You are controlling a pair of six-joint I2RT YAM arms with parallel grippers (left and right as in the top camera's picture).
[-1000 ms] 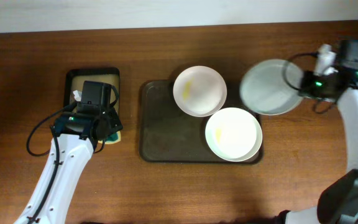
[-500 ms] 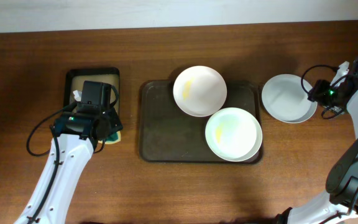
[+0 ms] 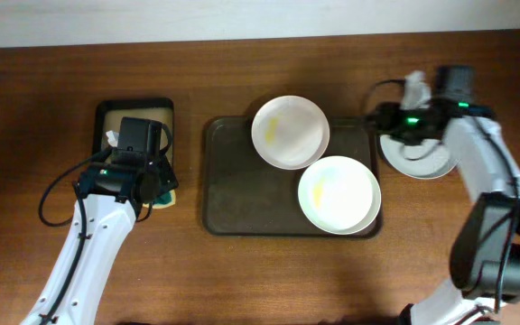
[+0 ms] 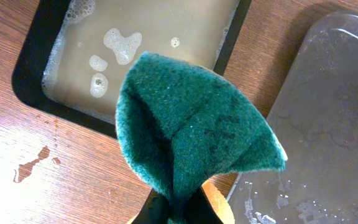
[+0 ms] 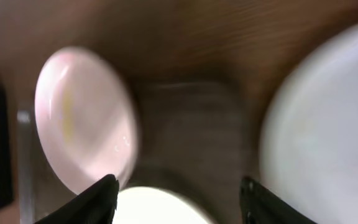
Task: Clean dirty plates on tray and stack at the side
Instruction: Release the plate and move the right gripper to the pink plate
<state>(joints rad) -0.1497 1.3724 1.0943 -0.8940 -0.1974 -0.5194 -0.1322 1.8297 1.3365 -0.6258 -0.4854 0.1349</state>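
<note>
Two plates (image 3: pixel 290 132) crowd the right edge of my tray (image 3: pixel 242 181); left claw (image 4: pixel 180 208) pinches green sponge (image 4: pixel 191 124), right claw (image 5: pixel 176 190) gapes empty.

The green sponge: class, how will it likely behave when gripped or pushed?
Probably floppy: the sponge folds double where the left tool pinches it. Likely wet and slippery, given the foamy water in the black tray nearby.

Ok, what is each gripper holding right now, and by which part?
The left gripper pinches the folded green sponge by its gathered bottom end. The right gripper is open and holds nothing.
</note>
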